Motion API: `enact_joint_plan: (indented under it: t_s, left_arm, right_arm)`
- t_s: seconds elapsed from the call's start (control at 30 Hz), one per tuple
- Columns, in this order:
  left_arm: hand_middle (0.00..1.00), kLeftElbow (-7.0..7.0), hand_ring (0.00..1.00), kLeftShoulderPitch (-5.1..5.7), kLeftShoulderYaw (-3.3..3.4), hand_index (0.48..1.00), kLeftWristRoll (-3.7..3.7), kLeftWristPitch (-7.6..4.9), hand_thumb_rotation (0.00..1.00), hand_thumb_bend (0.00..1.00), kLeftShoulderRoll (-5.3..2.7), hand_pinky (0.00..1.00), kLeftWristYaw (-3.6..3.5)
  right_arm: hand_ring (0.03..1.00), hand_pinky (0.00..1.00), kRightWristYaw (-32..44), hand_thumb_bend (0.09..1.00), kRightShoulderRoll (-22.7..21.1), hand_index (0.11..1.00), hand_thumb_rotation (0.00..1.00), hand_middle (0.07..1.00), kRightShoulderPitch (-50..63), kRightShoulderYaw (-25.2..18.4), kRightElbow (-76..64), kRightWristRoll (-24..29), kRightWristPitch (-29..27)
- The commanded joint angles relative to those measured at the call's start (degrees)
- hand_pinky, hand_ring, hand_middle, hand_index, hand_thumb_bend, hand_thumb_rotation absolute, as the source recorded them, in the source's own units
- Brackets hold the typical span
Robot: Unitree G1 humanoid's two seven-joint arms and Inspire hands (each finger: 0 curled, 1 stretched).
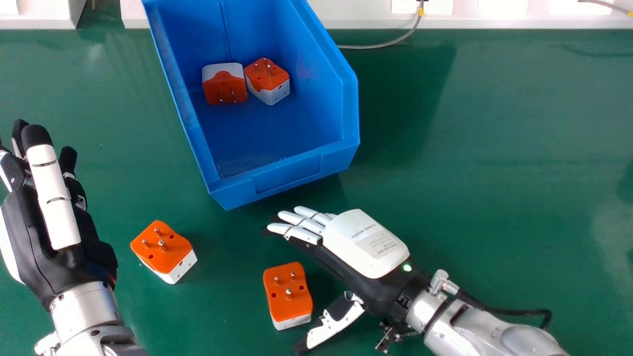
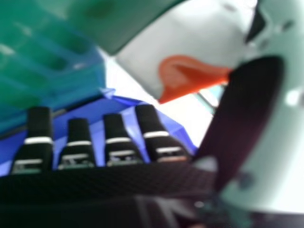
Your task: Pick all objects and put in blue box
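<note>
The silver-forearmed black-and-white right hand (image 1: 366, 242) is positioned palm down over the green tabletop (image 1: 494, 148), fingers extended and thumb apart from them. One block-shaped orange-and-white plastic plug adapter (image 1: 288, 291) lies pins up near this thumb. The black-and-white left hand (image 1: 67, 249) is at the view's left, fingers extended, holding nothing. A second orange-and-white adapter (image 1: 163, 247) lies pins up between the hands. Beyond them stands the open blue plastic box (image 1: 287, 175). Two more orange-and-white adapters (image 1: 225, 89) (image 1: 267, 76) sit side by side inside. Farther back: a thin grey cable (image 1: 381, 46).
</note>
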Motion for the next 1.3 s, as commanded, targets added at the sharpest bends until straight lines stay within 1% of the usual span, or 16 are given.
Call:
enact_joint_plan:
  t_s: [0.0, 0.1, 0.13, 0.17, 0.2, 0.27, 0.33, 0.37, 0.43, 0.47, 0.57, 0.7, 0.83, 1.03, 1.17, 1.27]
  left_arm:
    - [1.0, -1.38, 1.0, -0.68, 0.25, 1.0, -0.06, -0.46, 0.71, 0.6, -0.89, 0.95, -0.18]
    - [1.0, -1.53, 1.0, -0.83, 0.23, 1.0, -0.07, -0.35, 0.7, 0.6, -0.96, 0.95, -0.05]
    - [1.0, -1.59, 1.0, -0.87, 0.21, 1.0, -0.06, -0.29, 0.7, 0.59, -0.99, 0.95, -0.02]
    - [1.0, -1.64, 1.0, -0.92, 0.18, 1.0, -0.04, -0.22, 0.7, 0.59, -1.01, 0.95, 0.02]
    - [1.0, -1.65, 1.0, -0.97, 0.13, 1.0, 0.1, -0.22, 0.7, 0.59, -1.02, 0.95, 0.06]
    - [1.0, -1.5, 1.0, -1.08, 0.05, 1.0, 0.53, -0.45, 0.71, 0.58, -0.99, 0.95, 0.13]
    - [1.0, -1.31, 1.0, -1.2, -0.06, 1.0, 0.92, -0.81, 0.72, 0.58, -1.02, 0.95, 0.17]
    - [1.0, -1.31, 1.0, -1.23, -0.11, 1.0, 0.81, -0.89, 0.72, 0.58, -1.03, 0.95, 0.01]
    - [1.0, -1.38, 1.0, -1.32, -0.17, 1.0, 0.26, -0.83, 0.72, 0.58, -1.1, 0.96, -0.3]
    - [1.0, -1.46, 1.0, -1.34, -0.18, 1.0, 0.07, -0.74, 0.72, 0.58, -1.13, 0.96, -0.35]
    - [1.0, -1.51, 1.0, -1.39, -0.21, 1.0, 0.26, -0.7, 0.72, 0.58, -1.1, 0.96, -0.28]
    - [1.0, -1.42, 1.0, -1.43, -0.19, 1.0, 0.58, -0.91, 0.72, 0.58, -0.98, 0.96, -0.24]
    - [1.0, -1.41, 1.0, -1.67, -0.08, 1.0, 0.28, -0.67, 0.72, 0.58, -1.0, 0.97, -0.23]
    - [1.0, -1.17, 1.0, -2.03, -0.14, 1.0, 0.34, -0.82, 0.71, 0.58, -1.01, 0.96, -0.3]
    - [1.0, -1.42, 1.0, -2.0, -0.06, 1.0, 0.4, -0.7, 0.71, 0.58, -1.12, 0.95, -0.03]
    - [1.0, -1.54, 1.0, -1.82, -0.02, 1.0, 0.26, -0.78, 0.71, 0.58, -1.02, 0.95, -0.25]
  right_arm:
    - [0.911, 0.79, 1.5, 0.929, -0.3, 0.81, 0.25, 0.893, -0.9, -0.2, 1.0, 1.1, 1.3]
    - [0.881, 0.73, 2.9, 0.889, -0.1, 0.768, 0.14, 0.869, -1.1, -0.2, 1.0, 1.5, 1.5]
    - [0.837, 0.7, 3.4, 0.86, 0.0, 0.749, 0.08, 0.845, -1.1, -0.2, 1.0, 1.7, 1.5]
    - [0.837, 0.7, 4.1, 0.86, 0.1, 0.749, 0.08, 0.845, -1.2, -0.2, 1.1, 2.2, 1.4]
    - [0.765, 0.66, 5.1, 0.814, 0.3, 0.728, 0.03, 0.805, -1.2, -0.2, 1.3, 3.0, 1.2]
    - [0.664, 0.58, 5.9, 0.739, 0.6, 0.69, 0.01, 0.731, -1.0, -0.2, 1.4, 4.0, 1.1]
    - [0.508, 0.51, 6.2, 0.591, 0.7, 0.655, 0.0, 0.599, -0.9, 0.0, 1.2, 4.4, 1.4]
    - [0.508, 0.51, 6.3, 0.591, 0.7, 0.655, 0.0, 0.599, -0.8, 0.1, 1.1, 4.5, 1.5]
    - [0.443, 0.48, 5.9, 0.538, 0.8, 0.588, 0.0, 0.531, -0.7, 0.3, 1.1, 4.7, 1.4]
    - [0.431, 0.47, 5.7, 0.529, 0.9, 0.57, 0.0, 0.516, -0.7, 0.4, 1.1, 4.8, 1.0]
    - [0.426, 0.43, 4.6, 0.517, 1.0, 0.502, 0.0, 0.505, -0.9, 0.9, 1.6, 4.7, 0.2]
    - [0.452, 0.46, 8.9, 0.514, 1.0, 0.468, 0.0, 0.519, -1.2, 0.5, 1.5, 6.7, 0.8]
    - [0.444, 0.47, 12.1, 0.514, 0.6, 0.472, 0.0, 0.517, -1.3, 0.3, 0.6, 8.3, 0.9]
    - [0.451, 0.49, 13.1, 0.513, 0.6, 0.471, 0.0, 0.523, -1.1, -0.3, 0.0, 9.5, 0.5]
    - [0.44, 0.47, 11.8, 0.515, 0.4, 0.477, 0.0, 0.515, -1.0, -0.1, -0.8, 9.0, 0.0]
    - [0.438, 0.47, 9.0, 0.515, 0.3, 0.478, 0.0, 0.513, -0.7, 0.0, -1.0, 8.4, -1.2]
